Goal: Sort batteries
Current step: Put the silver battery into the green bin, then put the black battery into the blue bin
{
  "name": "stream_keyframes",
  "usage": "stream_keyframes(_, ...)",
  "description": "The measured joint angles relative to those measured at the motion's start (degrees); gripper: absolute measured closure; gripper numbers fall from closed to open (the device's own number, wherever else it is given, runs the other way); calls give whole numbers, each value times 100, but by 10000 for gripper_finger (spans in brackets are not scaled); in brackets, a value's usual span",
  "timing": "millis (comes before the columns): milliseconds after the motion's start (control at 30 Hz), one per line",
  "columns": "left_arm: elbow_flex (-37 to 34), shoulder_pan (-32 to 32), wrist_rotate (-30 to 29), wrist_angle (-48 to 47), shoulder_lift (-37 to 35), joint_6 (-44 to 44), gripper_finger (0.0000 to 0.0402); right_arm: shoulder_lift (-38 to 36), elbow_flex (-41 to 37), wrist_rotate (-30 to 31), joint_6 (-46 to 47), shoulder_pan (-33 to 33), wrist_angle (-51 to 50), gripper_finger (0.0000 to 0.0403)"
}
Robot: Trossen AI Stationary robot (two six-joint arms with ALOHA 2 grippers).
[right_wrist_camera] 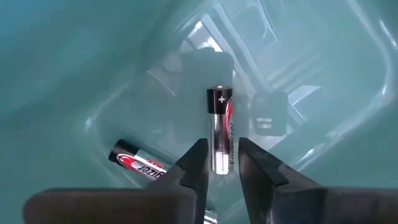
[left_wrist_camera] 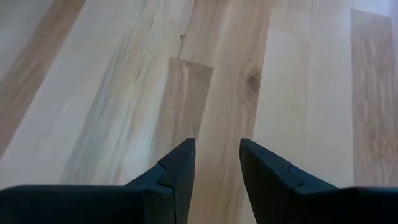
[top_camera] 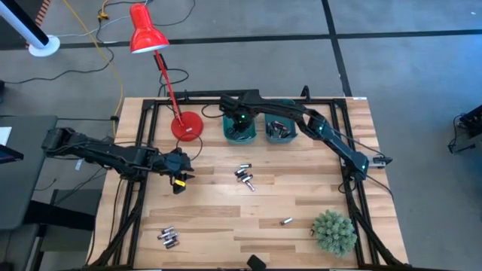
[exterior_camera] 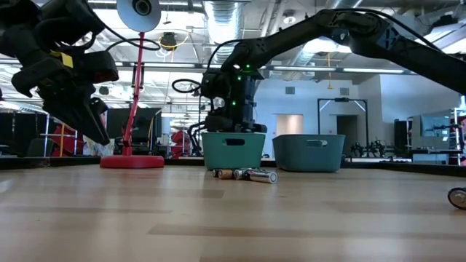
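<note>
**benchrat:** So which step was this? The right tool [right_wrist_camera: 219, 163] was down inside the left of the two teal rectangular plastic bins [top_camera: 240, 129], at the far side of the pale wooden plank surface [top_camera: 226, 218]. I'd call it the drop-off.

**cellsorter:** Agreed. In the right wrist view a silver-and-black cylindrical battery with a plus mark on its end [right_wrist_camera: 219, 127] sat right between the fingertips, which looked slightly parted. Whether they were pinching it or had let go, I honestly couldn't tell. A second black-and-red labelled cell [right_wrist_camera: 138, 163] lay on the bin floor just beside it.

**benchrat:** And the left tool [left_wrist_camera: 216, 163]?

**cellsorter:** Hovering over bare wood on the left side, fingers spread, nothing between them. Just waiting, I reckon.

**benchrat:** Next move, then?

**cellsorter:** My guess: the right arm needed to lift straight up clear of the bin walls, then go for the small cluster of loose cells [top_camera: 244, 176] mid-surface. There was also a bunch near the front left edge [top_camera: 167, 238] and a single one [top_camera: 286, 221] next to the spiky green plant ball [top_camera: 334, 232]. The other bin [top_camera: 280, 129] already held some dark bits.

**benchrat:** How'd the cells look for gripping?

**cellsorter:** Tiny, smooth and round, so probably prone to rolling. The red desk lamp [top_camera: 149, 38] stood beside the bins but looked out of the way.
</note>
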Motion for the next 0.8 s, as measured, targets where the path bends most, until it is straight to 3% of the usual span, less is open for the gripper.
stream_keyframes(533, 2, 78, 0, 2, 0, 301, 278, -69, -13, 7, 3, 0, -156, 286)
stream_keyframes(800, 62, 78, 0, -61, 2, 298, 278, -899, -11, 111, 90, 56, -135, 286)
